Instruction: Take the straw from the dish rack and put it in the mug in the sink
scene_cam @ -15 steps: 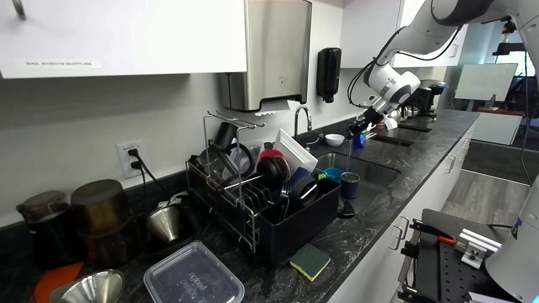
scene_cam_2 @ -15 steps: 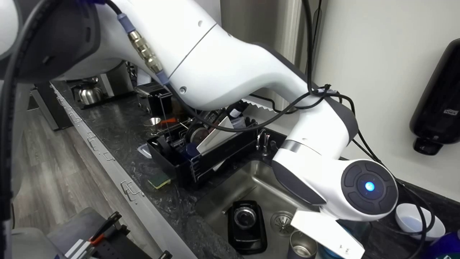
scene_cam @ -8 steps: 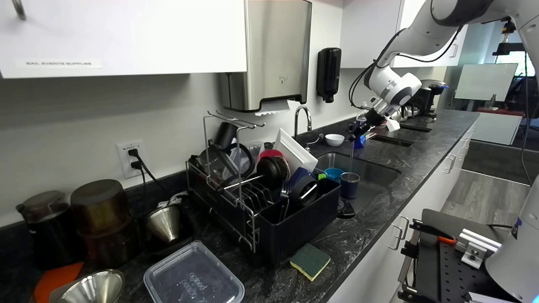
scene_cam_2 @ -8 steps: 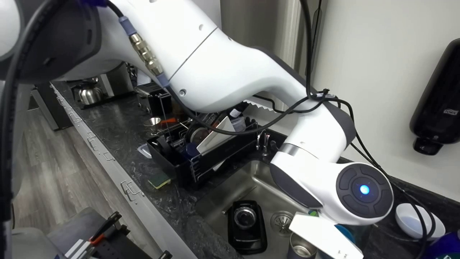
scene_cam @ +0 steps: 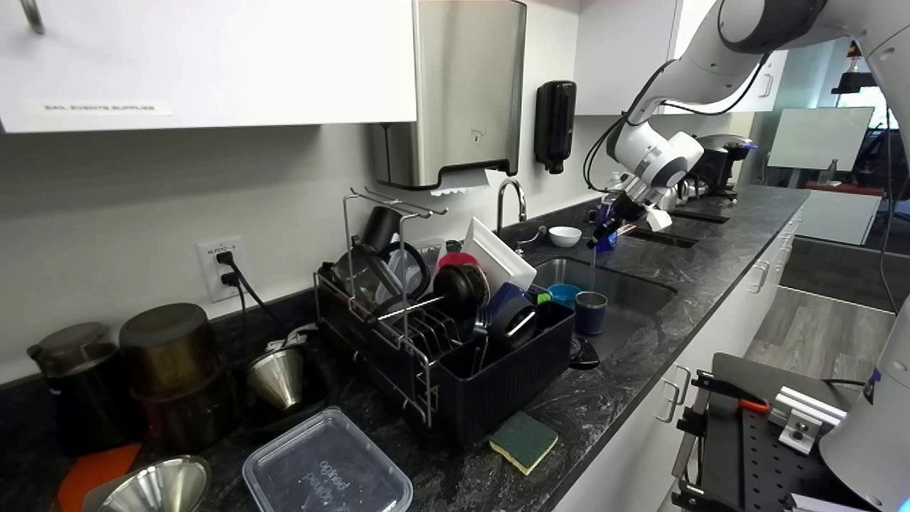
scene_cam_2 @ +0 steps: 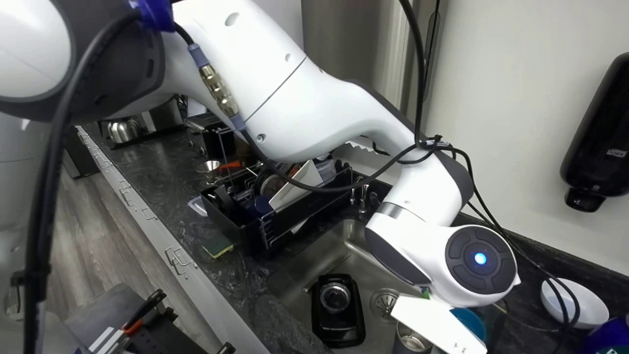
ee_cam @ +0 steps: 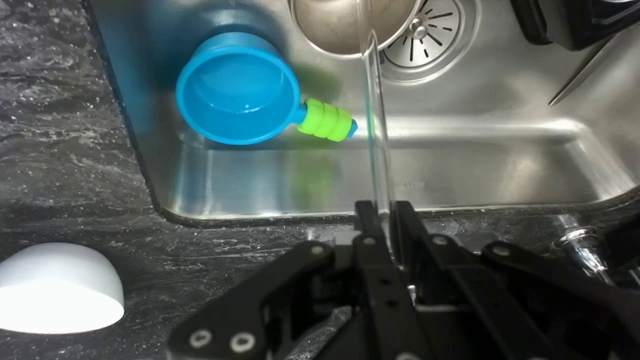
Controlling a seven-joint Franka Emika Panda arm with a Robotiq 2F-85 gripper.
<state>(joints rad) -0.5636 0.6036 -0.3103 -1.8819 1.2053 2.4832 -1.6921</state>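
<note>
Where the wrist view looks down into the sink (ee_cam: 480,175), the clear straw (ee_cam: 377,125) is pinched between the black fingers of the pincer (ee_cam: 384,209) and extends across the opening of the mug (ee_cam: 327,22). The top edge cuts off the mug and the straw's far end; whether that end sits inside the mug cannot be determined. In an exterior view, the straw shows only as a faint line above the upright mug (scene_cam: 590,316), and the dish rack (scene_cam: 508,391) masks part of the sink. In an exterior view, the robot arm (scene_cam_2: 339,113) conceals the pincer, a white panel (scene_cam_2: 437,324) covers part of the mug, and a black tray (scene_cam_2: 338,322) lies complete in the sink. The wrist view crops that tray but exposes the entire blue scoop (ee_cam: 238,95).
</note>
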